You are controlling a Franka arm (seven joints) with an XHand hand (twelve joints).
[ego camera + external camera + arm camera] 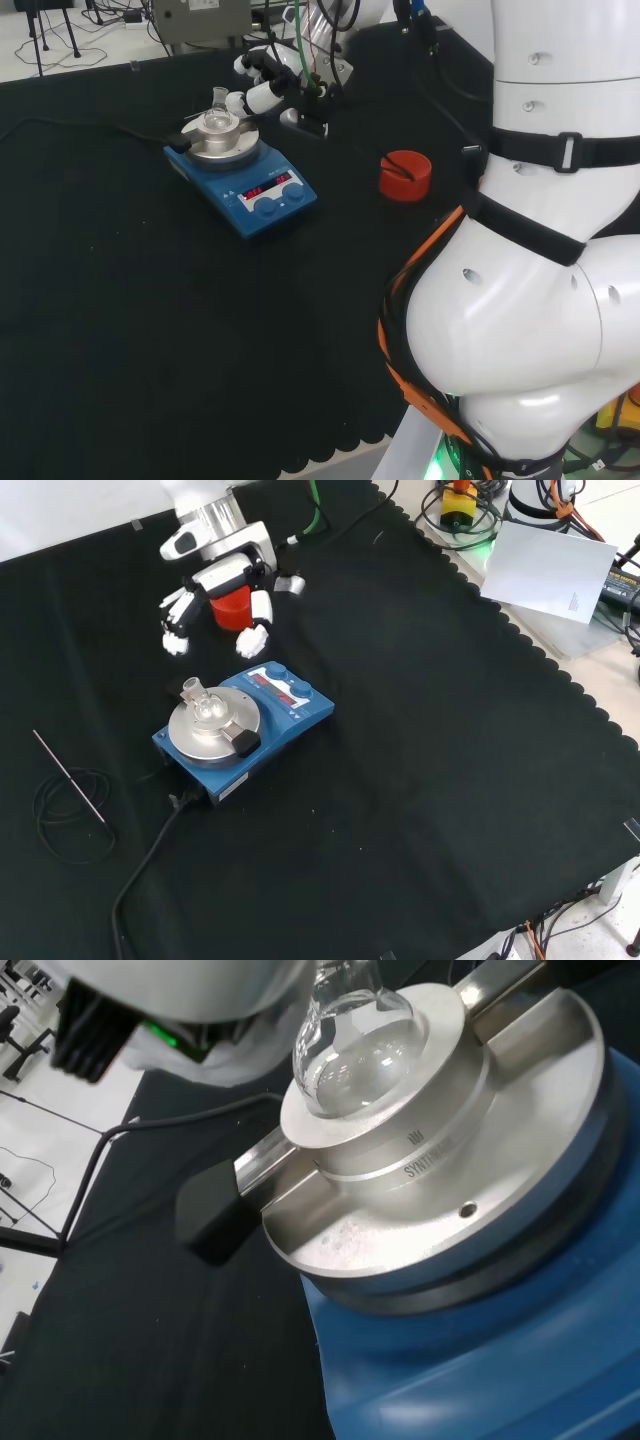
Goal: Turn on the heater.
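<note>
The blue heater (245, 730) sits left of centre in the front view, on the black surface (420, 780), its two round knobs (280, 673) and red display on the sloped panel turned toward the top of the frame — the side the arm reaches from, so the controls face the robot hand (215, 605). A clear round-bottomed flask (350, 1040) rests in the metal block (430, 1150) on the hotplate, seated in the recess that keeps it upright. The robot hand hovers just above the knobs in the front view, apart from them, fingers (255, 630) relaxed and pointing down, grasping nothing — a posture that seems ready for pressing or turning a knob. Behind it, partly hidden, stands a red cup (404, 175), right of centre in the head view. A thin rod (70, 775) and a coiled cable lie at the lower left of the front view.
</note>
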